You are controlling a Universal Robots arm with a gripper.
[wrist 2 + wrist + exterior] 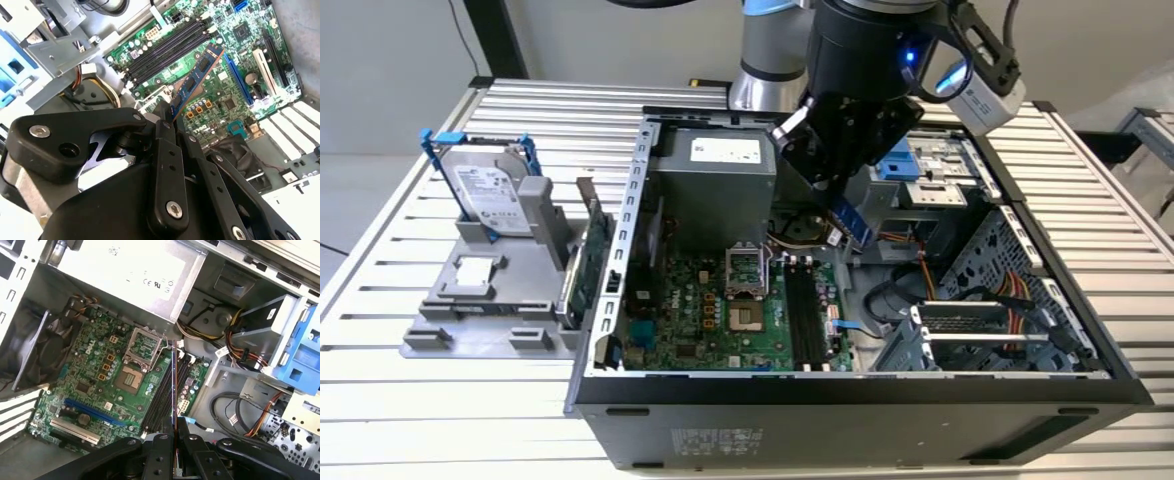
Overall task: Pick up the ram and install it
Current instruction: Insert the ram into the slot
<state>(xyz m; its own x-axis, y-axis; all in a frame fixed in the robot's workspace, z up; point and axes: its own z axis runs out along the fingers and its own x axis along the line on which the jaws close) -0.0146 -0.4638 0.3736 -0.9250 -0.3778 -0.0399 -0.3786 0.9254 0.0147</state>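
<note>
At the exterior view's left, a silver hard drive (491,190) in a blue frame stands upright in a gray holder (467,310) on the slatted table (400,400), with a green expansion card (594,265) standing just beside it. Next comes the open computer case (854,400), its motherboard (707,310) lying flat inside below the gray power supply (714,180). Above the board's right part, the gripper (827,192) reaches down into the case, its black fingers pinching the ram (851,225) by one end. The stick hangs tilted in the air, clear of the board. In the first wrist view the ram (174,385) runs edge-on along the black memory slots (162,390); in the second wrist view it (195,80) juts out from the fingertips over the board.
</note>
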